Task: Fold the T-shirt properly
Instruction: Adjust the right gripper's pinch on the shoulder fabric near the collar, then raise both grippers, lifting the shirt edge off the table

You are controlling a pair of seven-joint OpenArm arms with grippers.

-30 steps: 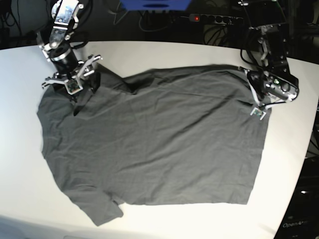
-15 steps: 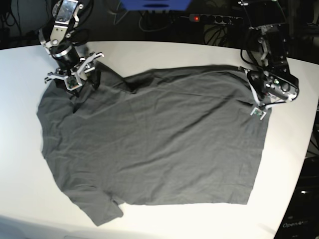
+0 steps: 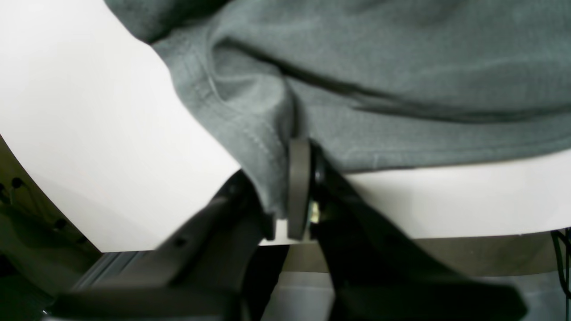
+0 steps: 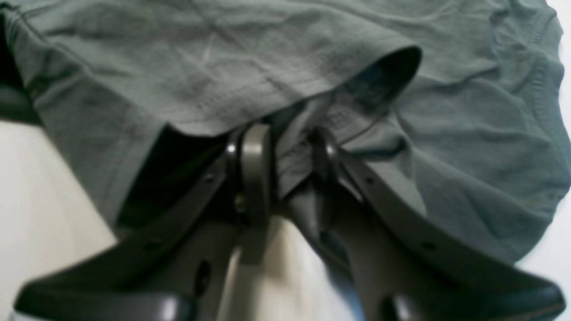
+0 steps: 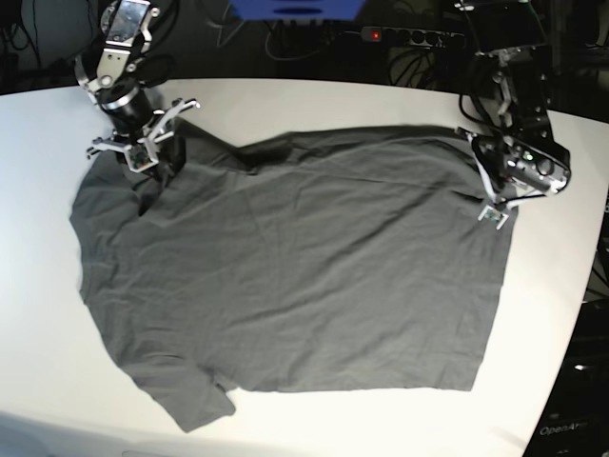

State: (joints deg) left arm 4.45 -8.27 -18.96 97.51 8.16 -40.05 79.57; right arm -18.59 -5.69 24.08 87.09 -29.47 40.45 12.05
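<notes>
The T-shirt [image 5: 285, 267] lies spread flat over the middle of the white counter [image 5: 38, 286] in the base view, dark charcoal-grey and lightly wrinkled, with one short sleeve reaching toward the lower left of the frame and a straight hem running down the right side. At the upper left of that view the right tool [image 5: 143, 152] sits on the shirt's upper left corner, near the far sleeve. Its own wrist view shows the right tool [image 4: 285, 151] with its two fingers only partly drawn together, a narrow gap between them; a fold of the hemmed sleeve edge lies in that gap, and a loop of the sleeve opening curls up just above the fingertips. Whether the fabric is actually clamped there cannot be told. At the upper right of the base view the left tool [image 5: 490, 205] rests at the shirt's upper right corner, close to the counter's far edge. In the left wrist view the left tool [image 3: 285, 187] is pressed together on the stitched edge of the T-shirt [image 3: 401, 80], the cloth pinched between a grey pad and the dark finger opposite, with the fabric bunching into a deep crease just above the grip. White counter [image 3: 89, 133] shows on both sides of that pinched edge. A power strip [image 5: 409, 36] with a red light lies behind the counter at the top of the base view.
</notes>
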